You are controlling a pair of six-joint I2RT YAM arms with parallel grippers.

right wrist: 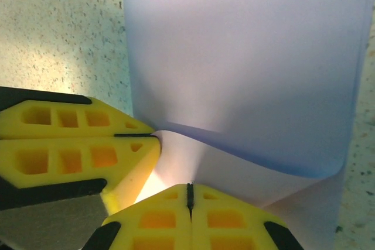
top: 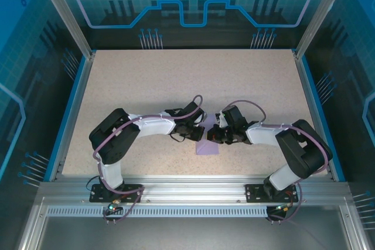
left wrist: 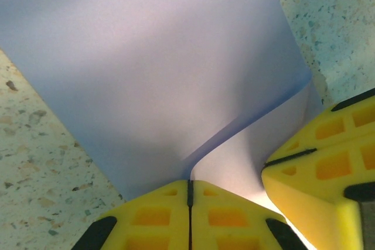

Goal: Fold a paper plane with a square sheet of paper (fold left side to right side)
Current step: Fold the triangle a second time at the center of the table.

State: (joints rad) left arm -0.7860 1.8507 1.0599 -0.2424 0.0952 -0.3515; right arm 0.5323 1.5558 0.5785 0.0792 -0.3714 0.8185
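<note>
Left jaws and right jaws both clenched on the square sheet of paper [left wrist: 164, 57], tips close together. Sheet bows just ahead of them, the rest flat on the bench [top: 176, 80].

A speckled beige table [top: 146, 80] fills the middle, edged left and right by a blue border [top: 73, 109]. A slotted aluminium rail [top: 193, 188] runs along its near edge. At the far side stands a blue-tinted panel [top: 193, 4] with circuit and gear graphics, flanked by slanting metal posts [top: 64, 13].
</note>
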